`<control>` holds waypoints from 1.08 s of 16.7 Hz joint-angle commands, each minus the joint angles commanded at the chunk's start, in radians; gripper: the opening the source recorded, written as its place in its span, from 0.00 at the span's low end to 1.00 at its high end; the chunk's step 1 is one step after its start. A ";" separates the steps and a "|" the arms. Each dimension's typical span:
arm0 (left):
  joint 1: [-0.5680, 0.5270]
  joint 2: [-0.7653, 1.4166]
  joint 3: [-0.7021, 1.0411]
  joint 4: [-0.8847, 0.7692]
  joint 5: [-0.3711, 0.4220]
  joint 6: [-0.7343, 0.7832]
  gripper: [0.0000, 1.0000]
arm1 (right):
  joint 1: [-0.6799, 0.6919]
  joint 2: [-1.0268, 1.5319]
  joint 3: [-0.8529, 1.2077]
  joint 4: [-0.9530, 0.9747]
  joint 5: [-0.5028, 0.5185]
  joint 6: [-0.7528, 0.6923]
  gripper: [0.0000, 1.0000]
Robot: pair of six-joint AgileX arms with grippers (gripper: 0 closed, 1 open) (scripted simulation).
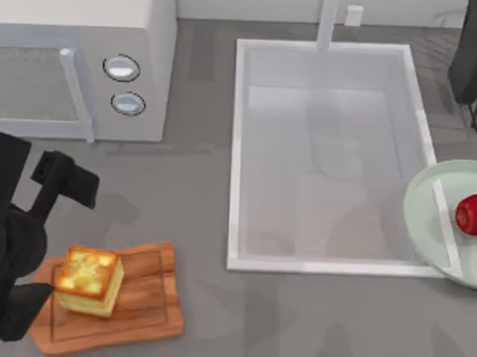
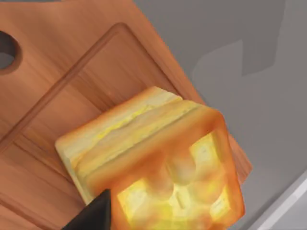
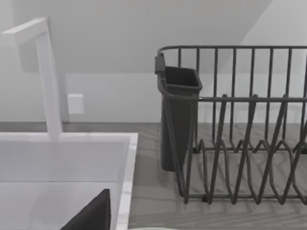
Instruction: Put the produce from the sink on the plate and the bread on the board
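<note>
The bread (image 1: 89,281) sits on the board (image 1: 144,300) at the lower left of the surface, toward the board's left part, with grooved wood open to its right. The left gripper (image 1: 19,296) is just beside the bread's left face, its arm rising along the left edge. In the left wrist view one dark fingertip (image 2: 93,215) shows at the bread's (image 2: 158,163) toasted top corner; whether the fingers are spread or closed on the block I cannot tell, though they look close enough to be touching it.

The produce (image 1: 473,213) lies on the plate (image 1: 426,202) at the far right, beside the sink (image 1: 238,147), whose floor is bare. The right arm is out of the top view, near the dish rack (image 3: 240,143); its fingers are not readable either.

Both items seem placed. The left gripper's way out is up and leftward, away from the microwave (image 1: 78,55) behind it.
</note>
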 joint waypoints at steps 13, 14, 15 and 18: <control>0.273 -0.892 -0.499 0.469 0.003 1.176 1.00 | 0.000 0.000 0.000 0.000 0.000 0.000 1.00; 0.293 -0.932 -0.524 0.494 0.002 1.244 1.00 | 0.000 0.000 0.000 0.000 0.000 0.000 1.00; 0.312 -0.966 -0.546 0.516 0.001 1.303 1.00 | 0.000 0.000 0.000 0.000 0.000 0.000 1.00; 0.352 -1.033 -0.589 0.559 -0.002 1.422 1.00 | 0.000 0.000 0.000 0.000 0.000 0.000 1.00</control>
